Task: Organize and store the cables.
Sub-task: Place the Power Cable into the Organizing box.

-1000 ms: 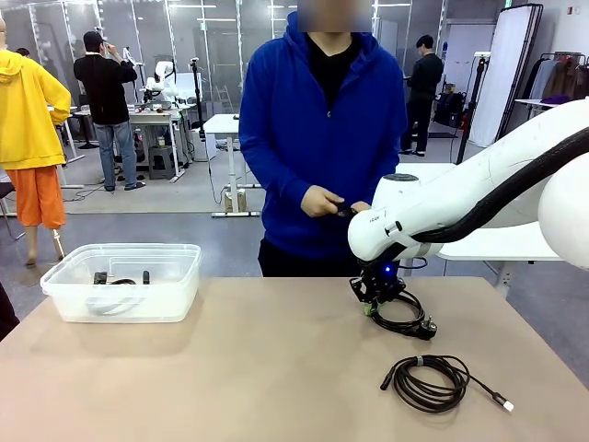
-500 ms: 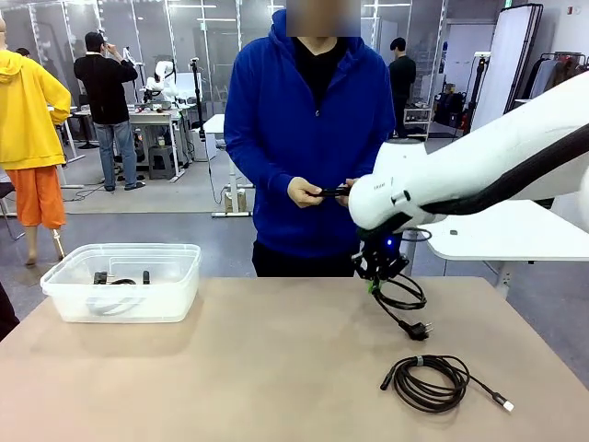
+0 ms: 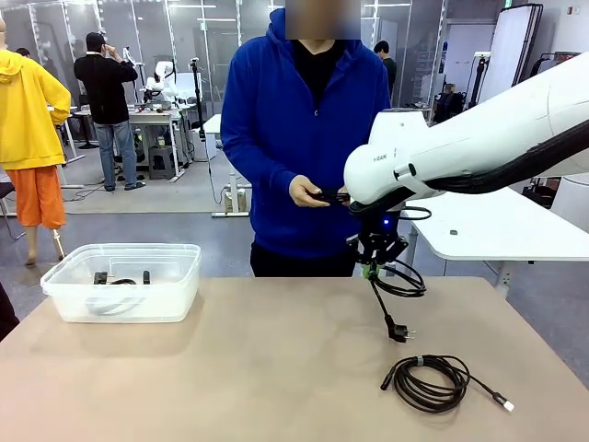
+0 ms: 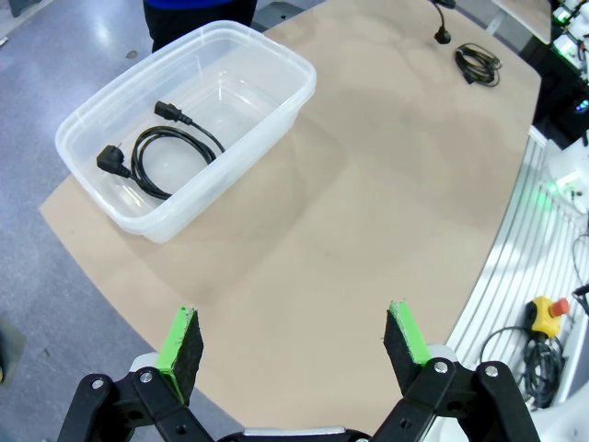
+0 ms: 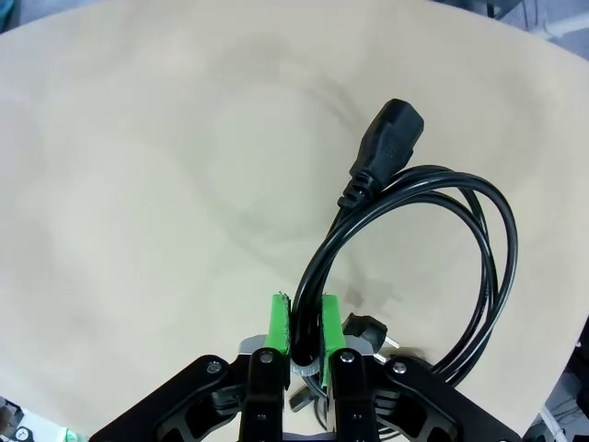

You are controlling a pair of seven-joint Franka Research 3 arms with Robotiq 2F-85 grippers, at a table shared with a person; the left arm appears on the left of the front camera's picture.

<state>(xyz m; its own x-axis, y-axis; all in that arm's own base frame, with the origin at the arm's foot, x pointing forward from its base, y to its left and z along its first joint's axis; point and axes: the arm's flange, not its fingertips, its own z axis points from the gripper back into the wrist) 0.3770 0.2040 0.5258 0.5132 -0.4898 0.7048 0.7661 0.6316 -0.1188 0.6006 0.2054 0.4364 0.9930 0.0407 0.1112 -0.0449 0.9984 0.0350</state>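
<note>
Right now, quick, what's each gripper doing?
Left gripper: open, holding nothing.
Right gripper: shut on the black power cable.

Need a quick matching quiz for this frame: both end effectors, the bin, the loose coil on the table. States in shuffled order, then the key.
Things
1. left end effector
2. right end effector
3. clear bin
4. thin coiled cable

States
A. lying loose on the table
B. shut on a power cable, plug hanging down
C. open, holding nothing
D. has one black cable inside

Pairs: 1-C, 2-B, 3-D, 4-A
</note>
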